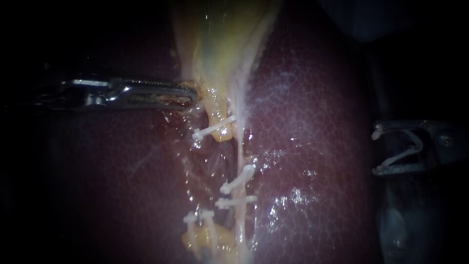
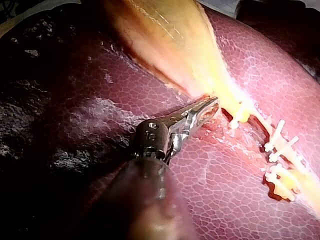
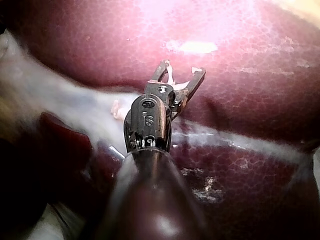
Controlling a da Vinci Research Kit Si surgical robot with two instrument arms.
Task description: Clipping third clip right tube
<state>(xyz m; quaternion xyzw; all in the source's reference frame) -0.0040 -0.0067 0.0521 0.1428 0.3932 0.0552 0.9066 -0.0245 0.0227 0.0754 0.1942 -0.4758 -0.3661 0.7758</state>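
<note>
Running down the liver [image 1: 312, 146], right tube [image 1: 241, 157] bears two clips [image 1: 237, 179], one below the other. Right instrument [image 1: 377, 150]: well apart, off the liver's edge, jaws spread wide, cradling an unclosed clip [image 1: 409, 149]. Left instrument [image 1: 194, 95]: jaws closed on gallbladder [image 1: 220, 44] neck.

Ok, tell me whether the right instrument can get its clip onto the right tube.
Probably yes: the right instrument, holding an open clip, stands off to the side, and only bare liver lies between it and the right tube above its two clips.
</note>
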